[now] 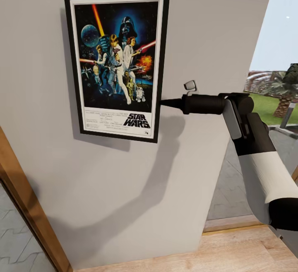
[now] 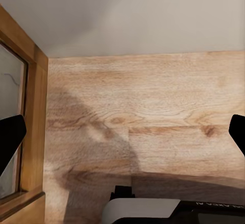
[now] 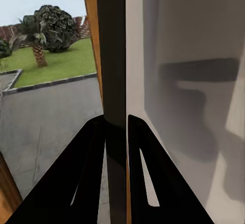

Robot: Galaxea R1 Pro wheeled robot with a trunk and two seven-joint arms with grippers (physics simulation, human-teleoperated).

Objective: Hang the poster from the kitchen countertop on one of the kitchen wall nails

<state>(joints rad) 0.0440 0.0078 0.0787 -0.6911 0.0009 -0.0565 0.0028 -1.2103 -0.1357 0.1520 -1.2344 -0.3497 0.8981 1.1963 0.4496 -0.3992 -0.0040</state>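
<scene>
Upright, poster (image 1: 117,63) reading "STAR WARS", right gripper (image 1: 163,102) jaws clamping its edge, left gripper (image 2: 122,137) jaws spread.

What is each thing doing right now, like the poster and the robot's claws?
poster: upright against the grey wall, pinched at its right edge.
right claw: shut on the poster's frame edge.
left claw: open, holding nothing, pointing down at the wooden floor.

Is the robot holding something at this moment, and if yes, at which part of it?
The right gripper holds the poster by its right edge, near the lower corner, with the thin black frame pinched between its fingers. The left gripper is open and holds nothing.
</scene>
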